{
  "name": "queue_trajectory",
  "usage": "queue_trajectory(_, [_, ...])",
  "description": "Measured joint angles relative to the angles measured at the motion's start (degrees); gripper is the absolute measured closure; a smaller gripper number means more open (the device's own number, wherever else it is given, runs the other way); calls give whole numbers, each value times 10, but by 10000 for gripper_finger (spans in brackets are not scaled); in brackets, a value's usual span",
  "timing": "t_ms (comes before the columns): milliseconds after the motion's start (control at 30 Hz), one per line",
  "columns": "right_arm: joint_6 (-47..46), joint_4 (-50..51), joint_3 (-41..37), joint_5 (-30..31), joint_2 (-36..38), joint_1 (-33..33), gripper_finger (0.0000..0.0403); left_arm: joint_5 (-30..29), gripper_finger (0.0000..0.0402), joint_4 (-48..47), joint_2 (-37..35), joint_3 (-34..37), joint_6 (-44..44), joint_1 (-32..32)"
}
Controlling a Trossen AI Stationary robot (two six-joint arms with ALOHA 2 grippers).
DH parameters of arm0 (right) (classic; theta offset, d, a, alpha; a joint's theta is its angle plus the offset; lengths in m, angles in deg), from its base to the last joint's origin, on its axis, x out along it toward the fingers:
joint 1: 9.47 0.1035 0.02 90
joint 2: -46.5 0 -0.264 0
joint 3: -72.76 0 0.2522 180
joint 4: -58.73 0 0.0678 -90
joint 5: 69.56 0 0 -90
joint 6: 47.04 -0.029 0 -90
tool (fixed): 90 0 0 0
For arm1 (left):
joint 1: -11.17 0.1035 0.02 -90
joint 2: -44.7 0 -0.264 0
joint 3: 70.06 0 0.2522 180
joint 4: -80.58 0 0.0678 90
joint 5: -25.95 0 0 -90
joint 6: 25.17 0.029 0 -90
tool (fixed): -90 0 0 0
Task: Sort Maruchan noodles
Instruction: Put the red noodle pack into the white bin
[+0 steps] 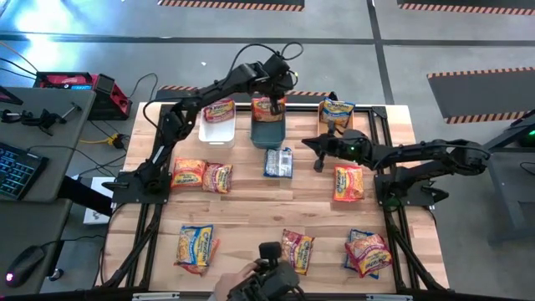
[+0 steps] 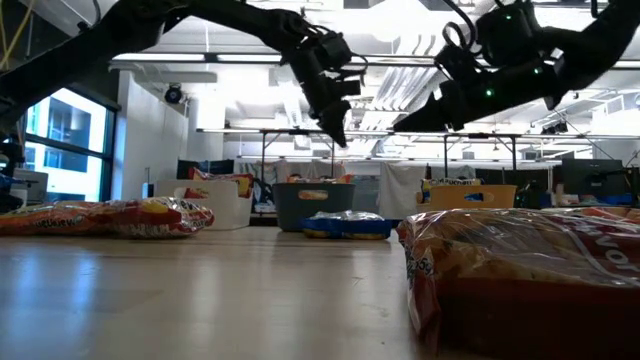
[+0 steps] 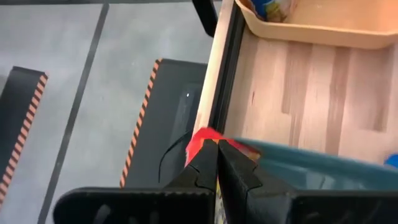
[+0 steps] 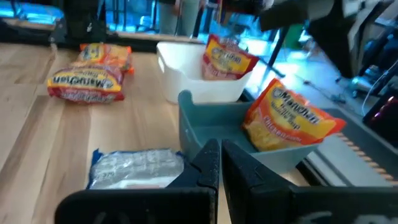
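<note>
While the left pincer point(image 1: 272, 99) hangs closed above the teal bin point(image 1: 269, 130), holding nothing, an orange noodle packet point(image 1: 268, 107) leans inside that bin; the right pincer point(image 1: 318, 149) is closed too, well above the table, to the right of a blue packet point(image 1: 278, 161) lying flat on it; other packets are spread around.

Left pincer point(image 2: 338, 128) hangs above teal bin point(image 2: 312, 204).

floor point(image 1: 435, 33): grey, striped mats | side desk point(image 1: 33, 142): keyboard | window point(image 2: 60, 150): daylight | ceiling: strip lights
</note>
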Motion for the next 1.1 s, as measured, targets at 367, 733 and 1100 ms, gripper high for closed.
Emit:
queue_trajectory(367, [0, -6, -4, -4, 0, 0, 403, -3, 401, 172, -37, 139, -12, -13])
queue_trajectory(733, [0, -8, -4, -4, 0, 0, 403, 0, 401, 441, -251, 477, -33, -33])
queue_trajectory(1100, [27, -13, -3, -1, 0, 0, 403, -18, 401, 503, -446, 718, -175, -101])
